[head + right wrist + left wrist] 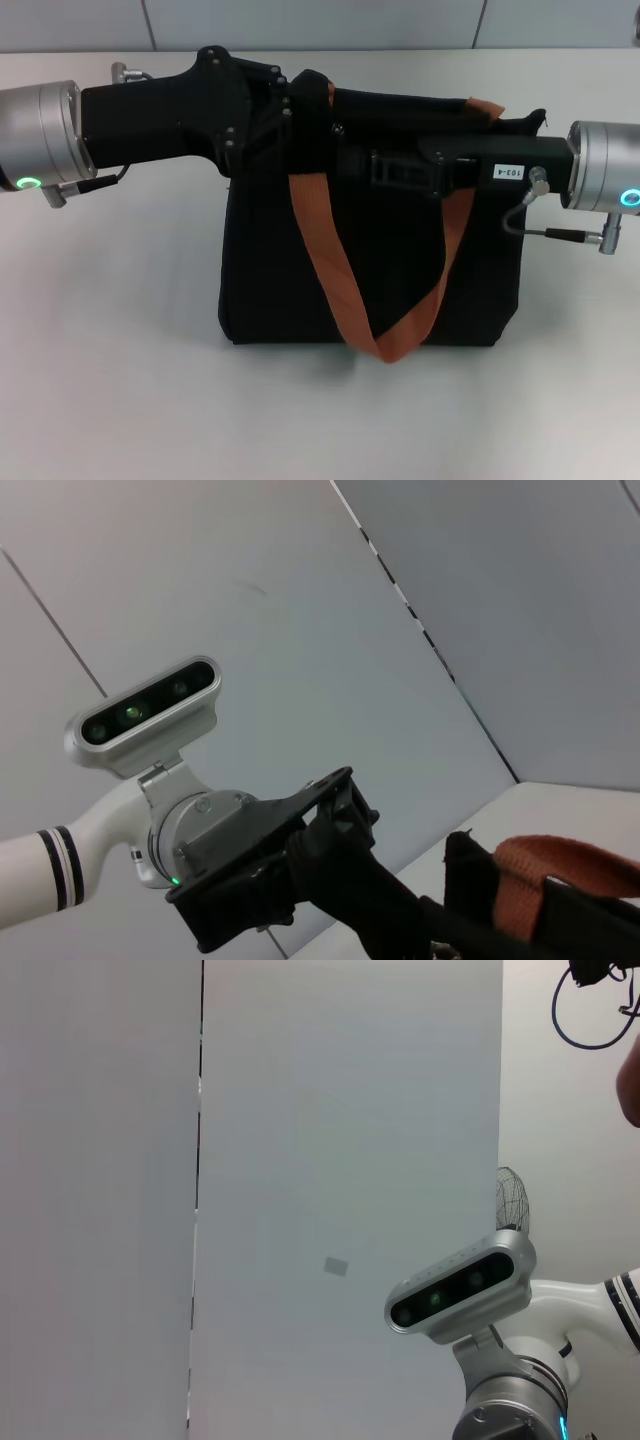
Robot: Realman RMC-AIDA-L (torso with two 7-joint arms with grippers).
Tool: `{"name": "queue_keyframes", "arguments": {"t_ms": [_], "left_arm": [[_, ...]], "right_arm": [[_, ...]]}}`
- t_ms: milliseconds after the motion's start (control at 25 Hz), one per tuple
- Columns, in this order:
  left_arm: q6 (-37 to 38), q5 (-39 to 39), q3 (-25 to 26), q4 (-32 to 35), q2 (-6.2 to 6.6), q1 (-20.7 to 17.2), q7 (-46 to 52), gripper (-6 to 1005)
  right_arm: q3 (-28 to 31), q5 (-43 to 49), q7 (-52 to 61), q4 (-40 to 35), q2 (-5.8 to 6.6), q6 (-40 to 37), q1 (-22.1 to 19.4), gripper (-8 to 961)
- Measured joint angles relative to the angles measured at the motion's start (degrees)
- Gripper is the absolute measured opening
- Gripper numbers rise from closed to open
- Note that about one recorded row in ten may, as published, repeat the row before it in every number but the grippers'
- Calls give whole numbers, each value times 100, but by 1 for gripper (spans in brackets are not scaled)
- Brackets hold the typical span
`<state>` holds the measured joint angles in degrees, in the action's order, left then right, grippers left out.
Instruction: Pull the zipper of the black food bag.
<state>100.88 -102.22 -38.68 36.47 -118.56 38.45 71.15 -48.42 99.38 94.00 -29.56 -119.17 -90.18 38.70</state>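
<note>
Your black food bag [300,280] looks soft and slack; brace its top beside the left gripper [300,115], right gripper [350,160] seeking the hidden zipper; left fingers closed, right finger state unclear

zipper: hidden under both tools | black food bag [370,290] top: covered | right tool fingers: unseen

Even, soft light; faint shadows; mild blur.

Matt black cloth food bag [270,270], woven orange webbing strap [330,270]; smooth matt white table [110,380]
</note>
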Motion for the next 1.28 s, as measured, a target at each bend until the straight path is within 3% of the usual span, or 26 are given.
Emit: {"name": "queue_keyframes", "arguments": {"t_ms": [400, 680, 1000, 1200, 1280], "left_arm": [[-20, 10, -4, -2, -2, 24, -40, 17], [-21, 10, -8, -11, -9, 36, -40, 17], [-17, 97, 1, -18, -9, 17, -40, 18], [2, 98, 19, -17, -9, 3, -40, 18], [6, 98, 23, -18, -9, 5, -40, 18]], "right_arm": [[-72, -43, -299, -302, -21, -45, -64, 420], [-709, -419, -595, -282, -36, 2, -40, 414], [-710, -670, -587, -295, -32, -103, -251, 232], [-683, -739, -538, -301, -15, -255, -321, 46], [-683, -739, -442, -300, -9, -291, -321, 30]]}}
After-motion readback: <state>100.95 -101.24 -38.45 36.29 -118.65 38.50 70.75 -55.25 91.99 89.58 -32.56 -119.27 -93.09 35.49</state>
